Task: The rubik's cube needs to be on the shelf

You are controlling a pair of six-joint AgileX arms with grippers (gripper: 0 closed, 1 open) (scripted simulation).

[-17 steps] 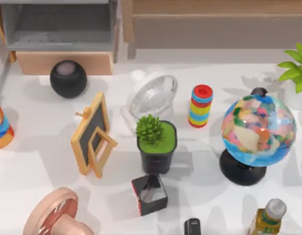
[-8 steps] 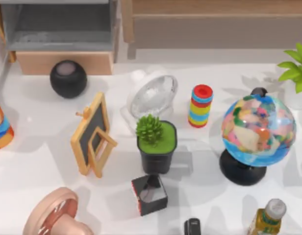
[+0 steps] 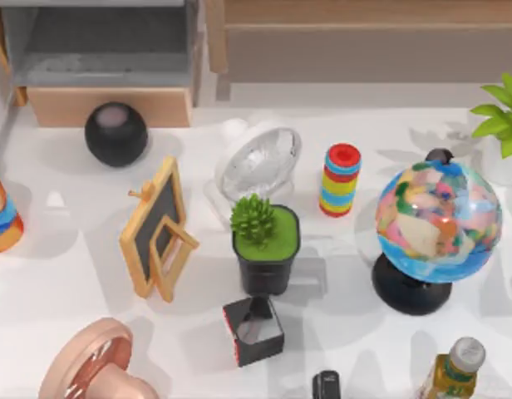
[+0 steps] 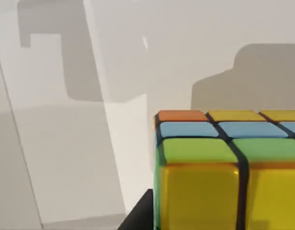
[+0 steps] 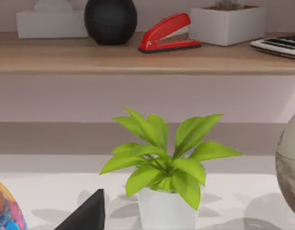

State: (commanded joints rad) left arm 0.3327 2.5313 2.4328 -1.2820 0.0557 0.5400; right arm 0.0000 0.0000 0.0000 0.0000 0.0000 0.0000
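The rubik's cube [image 4: 229,172] sits very close in the left wrist view, showing yellow, green, blue and orange tiles split by dark lines, over a white surface. A dark part of my left gripper [image 4: 138,215] shows at the cube's lower edge. The shelf [image 3: 364,37] runs along the back right of the table in the top view. In the right wrist view the shelf's board [image 5: 138,57] carries a black ball, a red stapler [image 5: 169,32] and a white box. A dark part of my right gripper [image 5: 87,213] points toward it.
The table holds a globe [image 3: 437,220], a striped cylinder [image 3: 341,179], a white fan [image 3: 258,162], a succulent pot [image 3: 264,241], a chalkboard [image 3: 156,229], a black box [image 3: 253,330] and a black ball [image 3: 115,133]. A leafy plant [image 5: 164,167] stands before the shelf. A grey-lined box [image 3: 102,50] stands back left.
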